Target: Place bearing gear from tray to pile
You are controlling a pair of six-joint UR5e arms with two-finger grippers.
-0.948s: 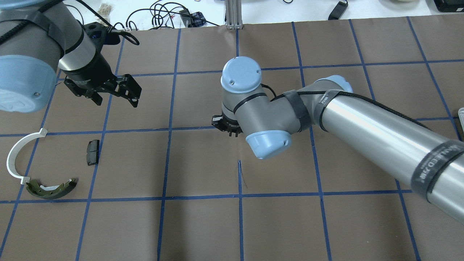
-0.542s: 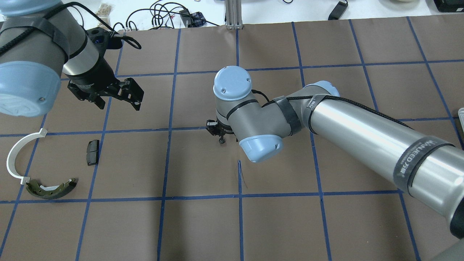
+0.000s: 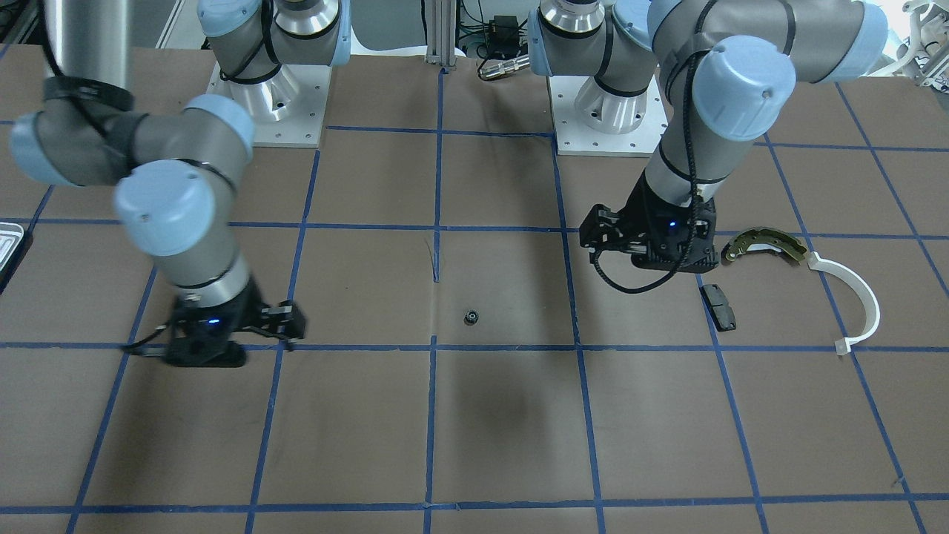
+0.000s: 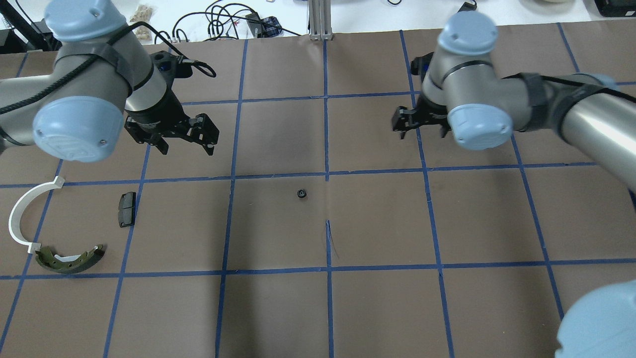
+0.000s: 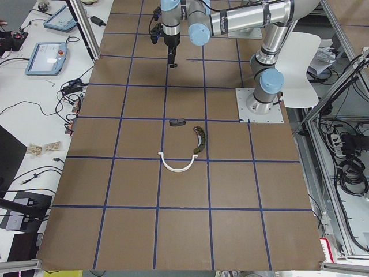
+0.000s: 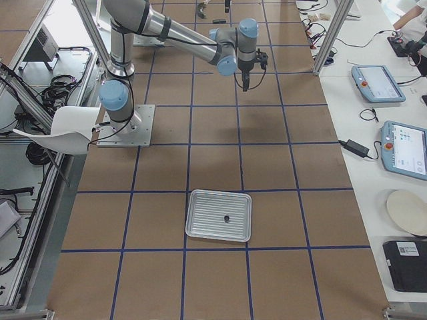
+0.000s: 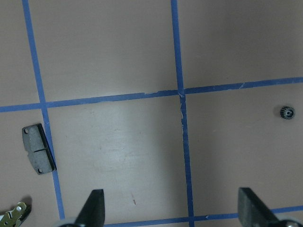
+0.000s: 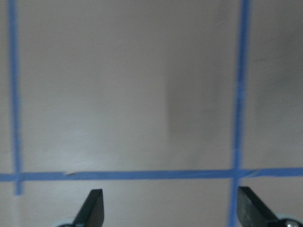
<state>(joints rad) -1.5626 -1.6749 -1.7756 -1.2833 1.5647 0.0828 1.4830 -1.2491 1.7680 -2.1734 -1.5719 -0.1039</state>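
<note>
The bearing gear, a small black toothed ring, lies alone on the brown table near its middle; it also shows in the front view and the left wrist view. The pile is at the table's left: black pad, white arc, olive-brass shoe. My left gripper is open and empty, above the table between the pile and the gear. My right gripper is open and empty, far right of the gear. The silver tray shows in the right exterior view.
One small dark part lies in the tray. The tray's corner shows at the front view's left edge. Two grey base plates stand at the robot's side. Cables and tablets lie beyond the table's far edge.
My right gripper, which was low over the table's middle, has let go of the gear there and pulled back to the right and far side. My left gripper has shifted slightly right.
</note>
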